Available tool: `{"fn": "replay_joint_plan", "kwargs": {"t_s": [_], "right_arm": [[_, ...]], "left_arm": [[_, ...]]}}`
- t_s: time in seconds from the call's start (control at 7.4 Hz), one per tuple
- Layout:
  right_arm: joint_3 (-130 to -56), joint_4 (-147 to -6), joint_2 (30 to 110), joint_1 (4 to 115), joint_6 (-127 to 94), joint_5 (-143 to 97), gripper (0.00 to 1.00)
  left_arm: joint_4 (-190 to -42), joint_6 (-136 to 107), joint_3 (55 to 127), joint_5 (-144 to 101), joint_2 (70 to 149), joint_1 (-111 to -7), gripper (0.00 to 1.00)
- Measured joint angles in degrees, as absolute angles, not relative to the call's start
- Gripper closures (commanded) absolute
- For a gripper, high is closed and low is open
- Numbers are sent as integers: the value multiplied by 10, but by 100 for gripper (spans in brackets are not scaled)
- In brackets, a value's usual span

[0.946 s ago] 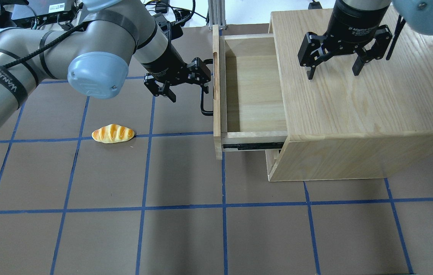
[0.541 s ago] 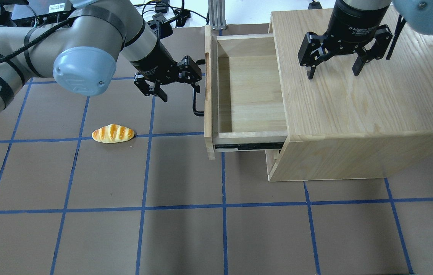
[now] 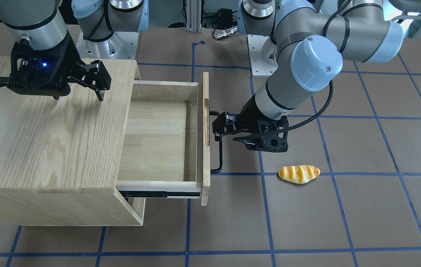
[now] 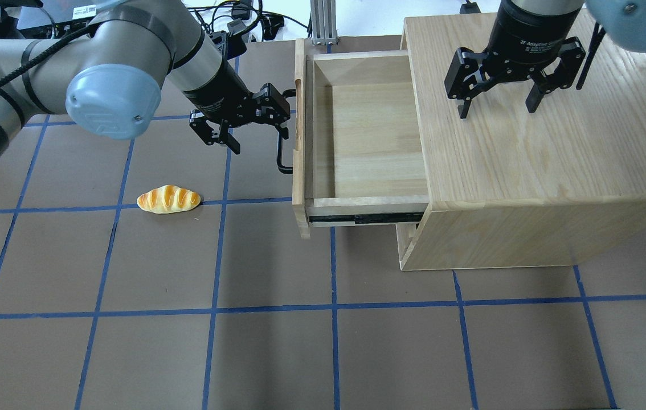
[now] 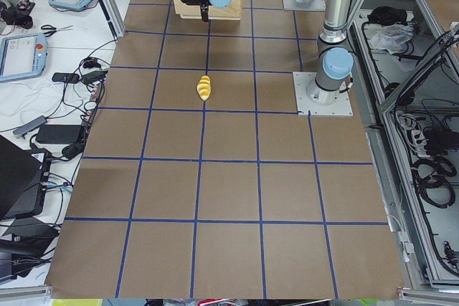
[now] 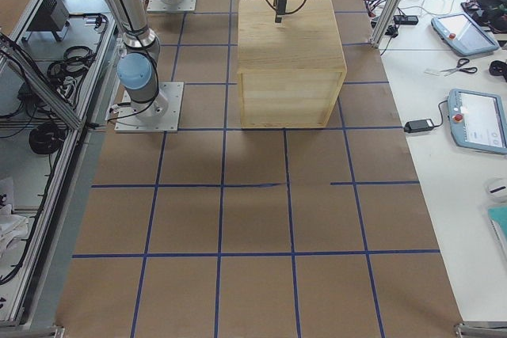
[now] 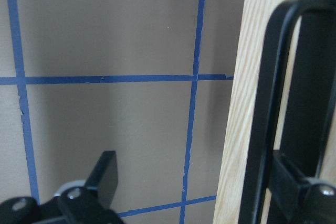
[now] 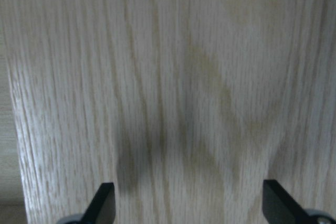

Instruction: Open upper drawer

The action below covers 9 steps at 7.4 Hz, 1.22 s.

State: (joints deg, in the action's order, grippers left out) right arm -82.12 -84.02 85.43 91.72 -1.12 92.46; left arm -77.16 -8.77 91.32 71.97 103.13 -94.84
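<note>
The upper drawer (image 4: pixel 368 131) of the light-wood cabinet (image 4: pixel 528 171) stands pulled far out, its pale plank interior (image 3: pixel 158 141) empty. Its black bar handle (image 4: pixel 282 162) runs along the front, also in the front view (image 3: pixel 218 155) and the left wrist view (image 7: pixel 265 129). My left gripper (image 4: pixel 259 139) is open, with one finger (image 7: pixel 294 182) hooked behind the handle and the other finger (image 7: pixel 105 174) free over the table. My right gripper (image 4: pixel 494 105) is open and empty, fingers pointing down just above the cabinet top (image 8: pixel 168 77).
A toy bread roll (image 4: pixel 168 199) lies on the brown, blue-taped table left of the drawer, also in the front view (image 3: pixel 299 173). The lower front panel (image 4: pixel 405 239) sits shut under the drawer. Cables and gear line the far edge.
The drawer has slid further out to the left. My left gripper moved left with the handle. The right gripper has not moved.
</note>
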Motion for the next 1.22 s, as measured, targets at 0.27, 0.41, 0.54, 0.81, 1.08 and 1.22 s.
{"fn": "replay_joint_plan", "kwargs": {"t_s": [0.27, 0.41, 0.54, 0.81, 1.08, 1.22], "right_arm": [[-821, -840, 854, 917, -11, 925, 0], [-821, -840, 854, 917, -11, 925, 0], [-821, -840, 854, 917, -11, 925, 0], [-821, -840, 854, 917, -11, 925, 0], [-821, -840, 854, 918, -11, 925, 0], [-821, -840, 854, 918, -11, 925, 0]], "left_arm": [[-782, -84, 913, 720, 1028, -939, 0], [-787, -84, 913, 720, 1027, -935, 0], [-790, -84, 913, 720, 1025, -933, 0], [-808, -84, 910, 720, 1016, -925, 0], [-836, -78, 902, 732, 1000, -913, 0], [-859, -63, 897, 760, 988, -903, 0]]}}
